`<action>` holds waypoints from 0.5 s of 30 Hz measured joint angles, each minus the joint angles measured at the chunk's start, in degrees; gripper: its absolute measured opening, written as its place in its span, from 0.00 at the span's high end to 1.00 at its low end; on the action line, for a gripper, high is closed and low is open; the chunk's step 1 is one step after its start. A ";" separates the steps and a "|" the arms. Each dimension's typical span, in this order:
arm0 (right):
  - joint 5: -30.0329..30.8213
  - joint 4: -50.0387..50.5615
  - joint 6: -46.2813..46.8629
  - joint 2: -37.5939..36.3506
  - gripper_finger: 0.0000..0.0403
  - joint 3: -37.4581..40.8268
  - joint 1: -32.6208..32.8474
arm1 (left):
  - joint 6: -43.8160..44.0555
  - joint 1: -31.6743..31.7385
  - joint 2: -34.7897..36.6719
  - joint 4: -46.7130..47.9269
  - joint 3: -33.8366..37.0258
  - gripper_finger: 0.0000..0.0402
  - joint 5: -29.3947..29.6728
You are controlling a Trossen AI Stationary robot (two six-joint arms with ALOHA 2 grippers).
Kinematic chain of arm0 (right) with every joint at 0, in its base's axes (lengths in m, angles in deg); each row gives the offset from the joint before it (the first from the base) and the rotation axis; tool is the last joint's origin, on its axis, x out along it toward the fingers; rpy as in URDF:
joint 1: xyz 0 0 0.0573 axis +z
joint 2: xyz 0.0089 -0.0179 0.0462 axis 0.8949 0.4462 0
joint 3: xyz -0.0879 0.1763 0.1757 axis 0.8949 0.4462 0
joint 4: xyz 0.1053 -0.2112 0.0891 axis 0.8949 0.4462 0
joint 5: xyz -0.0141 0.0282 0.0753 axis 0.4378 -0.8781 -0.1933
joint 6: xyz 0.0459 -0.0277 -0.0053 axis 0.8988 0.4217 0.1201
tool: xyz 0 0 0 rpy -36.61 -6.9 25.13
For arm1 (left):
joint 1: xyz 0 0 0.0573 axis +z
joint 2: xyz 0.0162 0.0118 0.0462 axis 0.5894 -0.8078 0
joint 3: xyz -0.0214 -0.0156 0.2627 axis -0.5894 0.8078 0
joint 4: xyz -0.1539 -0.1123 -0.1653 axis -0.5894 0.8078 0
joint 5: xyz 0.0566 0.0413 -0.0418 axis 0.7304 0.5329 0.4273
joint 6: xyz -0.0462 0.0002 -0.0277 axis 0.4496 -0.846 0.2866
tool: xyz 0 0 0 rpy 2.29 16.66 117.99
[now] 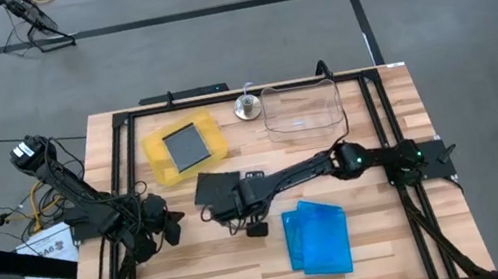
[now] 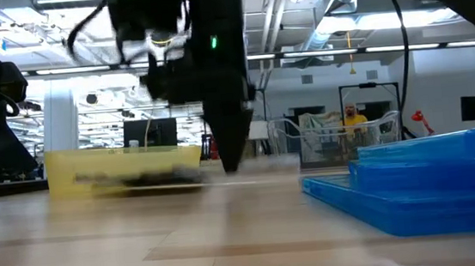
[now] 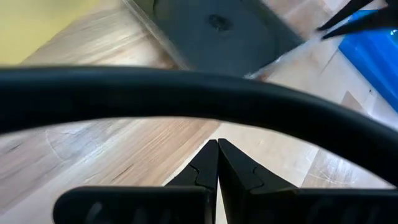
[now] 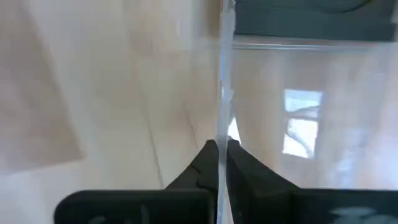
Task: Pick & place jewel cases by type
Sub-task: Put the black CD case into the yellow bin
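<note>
A clear-grey jewel case (image 1: 217, 187) with a dark insert lies just near of the yellow tray (image 1: 160, 166). The tray holds another grey case (image 1: 187, 147). My right gripper (image 1: 239, 202) points down at the first case's near right side and is shut on it. A small stack of blue jewel cases (image 1: 317, 238) lies toward the near right. A clear plastic tub (image 1: 303, 110) stands at the far edge. My left gripper (image 3: 217, 146) is shut on nothing, above the wood at the table's left (image 1: 171, 229). My right gripper pinches a thin clear edge (image 4: 222, 118) of the clear-grey case between its two fingers, from above, pointing down. The edge shows end-on between the fingertips. A glossy clear panel (image 4: 298, 124) spreads to one side. I cannot tell whether the case still rests on the table.
A small round metal object (image 1: 247, 107) sits at the far edge beside the tub. Black rails (image 1: 381, 127) frame the table's sides. Bare wood lies near of the left gripper and left of the blue stack. A person (image 2: 353, 125) stands in the room beyond.
</note>
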 joint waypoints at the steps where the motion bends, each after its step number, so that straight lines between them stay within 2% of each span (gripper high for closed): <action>1: -0.53 0.14 0.14 -1.01 1.00 -0.21 -0.14 | -0.29 0.01 0.00 0.05 0.00 1.00 0.16; 15: -19.14 -0.57 12.78 -19.84 1.00 -0.21 -6.62 | -0.45 0.00 -0.02 0.15 0.00 1.00 -0.39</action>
